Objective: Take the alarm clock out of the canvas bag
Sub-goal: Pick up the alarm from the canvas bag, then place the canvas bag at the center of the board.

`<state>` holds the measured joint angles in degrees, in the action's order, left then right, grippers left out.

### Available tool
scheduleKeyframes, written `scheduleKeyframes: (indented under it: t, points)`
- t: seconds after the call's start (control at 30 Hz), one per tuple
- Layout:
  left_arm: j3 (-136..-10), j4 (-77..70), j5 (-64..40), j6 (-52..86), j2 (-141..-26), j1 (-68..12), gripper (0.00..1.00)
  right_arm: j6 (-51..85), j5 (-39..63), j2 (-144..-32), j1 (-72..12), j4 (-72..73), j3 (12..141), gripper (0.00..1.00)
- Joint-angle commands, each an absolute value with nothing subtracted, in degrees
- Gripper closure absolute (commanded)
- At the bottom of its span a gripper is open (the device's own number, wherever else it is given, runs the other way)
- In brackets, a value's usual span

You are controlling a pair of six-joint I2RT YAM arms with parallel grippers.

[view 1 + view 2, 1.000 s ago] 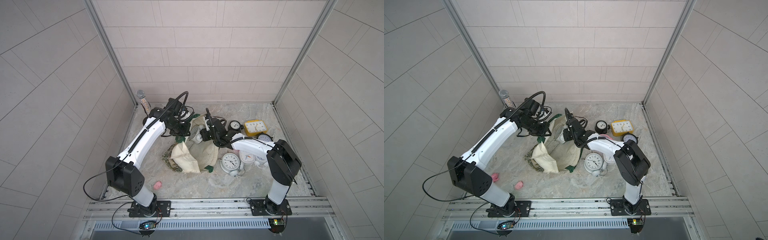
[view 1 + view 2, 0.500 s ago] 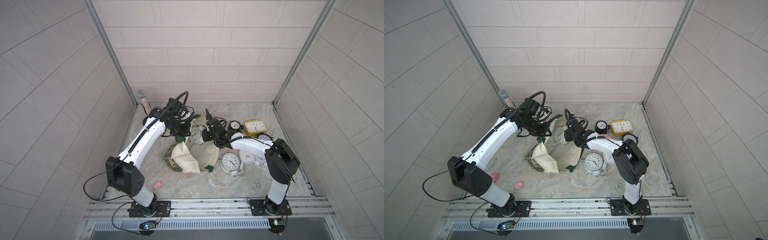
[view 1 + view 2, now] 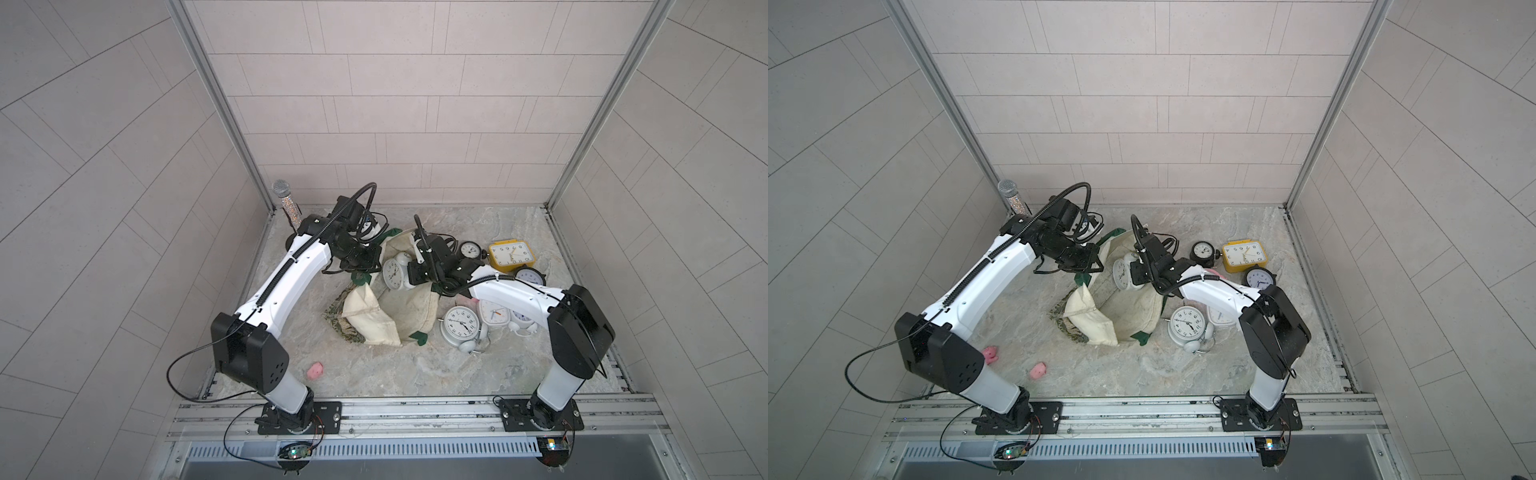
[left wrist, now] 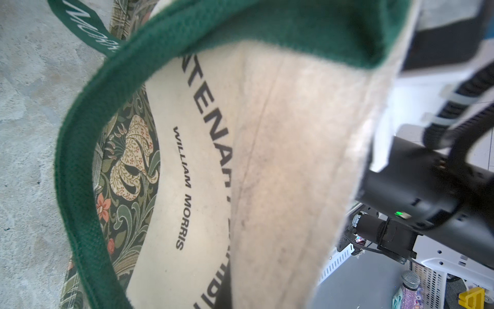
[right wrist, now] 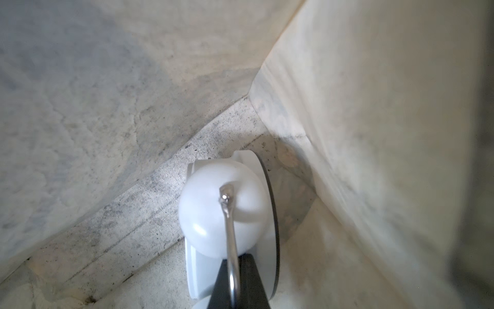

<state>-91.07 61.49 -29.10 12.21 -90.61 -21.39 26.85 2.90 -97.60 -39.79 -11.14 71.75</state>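
The cream canvas bag lies in the middle of the table, with its mouth toward the back. My left gripper is shut on the bag's rim by the green handle and holds it up. In the left wrist view the cloth hides the jaws. A white twin-bell alarm clock hangs at the bag's mouth. My right gripper is shut on the clock's thin metal handle, above a white bell, with the bag's inside all around.
Several other clocks stand to the right of the bag: a yellow square one, two black round ones and a white twin-bell one. A microphone leans in the back left corner. Pink bits lie at the front left.
The right gripper has closed on the clock's handle. The white clock has come up into view at the bag's mouth. The left arm has held still.
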Motion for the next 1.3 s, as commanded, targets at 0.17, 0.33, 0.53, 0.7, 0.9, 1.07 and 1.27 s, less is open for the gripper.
scheduleKeyframes:
  t: [0.17,0.33,0.53,0.7,0.9,1.07,1.27]
  points:
    - [-92.19,60.67,-29.27,12.92,-90.36,-21.56,1.00,22.12,0.50,-88.97,-41.72,-17.94,75.00,1.00]
    - [-92.09,60.44,-28.75,13.38,-90.20,-21.55,1.00,21.21,-0.11,-84.50,-42.78,-22.23,75.78,1.00]
    - [-92.15,59.58,-28.74,14.76,-90.18,-21.56,1.00,20.02,-0.18,-78.29,-43.50,-26.58,76.38,1.00]
    - [-92.55,58.47,-30.41,16.50,-90.00,-21.60,1.00,18.94,0.56,-72.98,-43.60,-30.54,77.75,1.00]
    - [-93.50,55.87,-35.86,20.25,-89.74,-21.55,1.00,18.17,2.52,-66.05,-43.61,-33.99,79.62,1.00]
    - [-93.32,46.81,-43.32,28.32,-88.86,-21.62,1.00,17.90,2.96,-59.89,-43.61,-35.64,80.24,1.00]
    - [-94.10,36.24,-42.85,37.35,-89.84,-21.03,1.00,17.64,2.90,-54.91,-43.51,-37.76,80.60,1.00]
